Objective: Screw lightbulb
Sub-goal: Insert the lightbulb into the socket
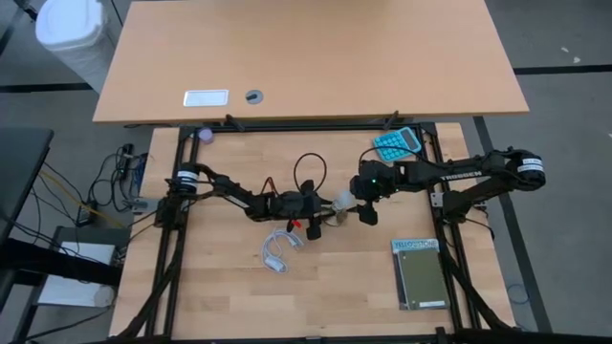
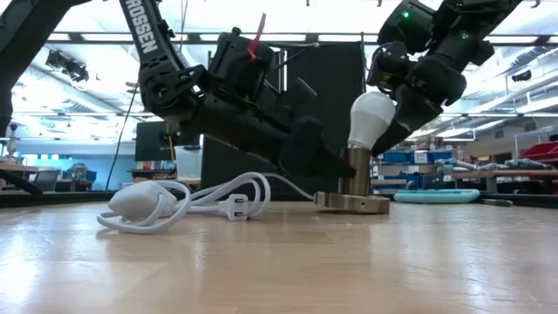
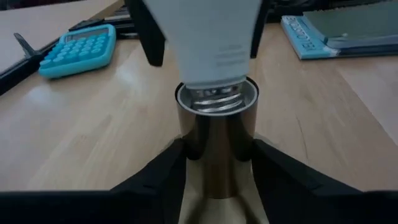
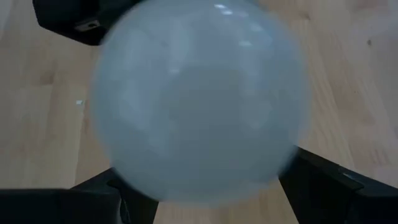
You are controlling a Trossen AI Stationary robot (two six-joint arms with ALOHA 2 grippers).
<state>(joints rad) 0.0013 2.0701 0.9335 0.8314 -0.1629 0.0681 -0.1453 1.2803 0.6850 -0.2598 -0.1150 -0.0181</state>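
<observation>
Sitting in right gripper: lightbulb.

The wooden table carries a teal calculator, a book, a coiled white cable and a socket base

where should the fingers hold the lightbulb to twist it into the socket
Grip the lightbulb on its wide white globe, coming down from above along its axis. It stands upright with its threaded base partly in the metal socket, so only the globe is free to hold. The right gripper already straddles the globe that way, while the left gripper clamps the socket's barrel from the side to steady it.
</observation>
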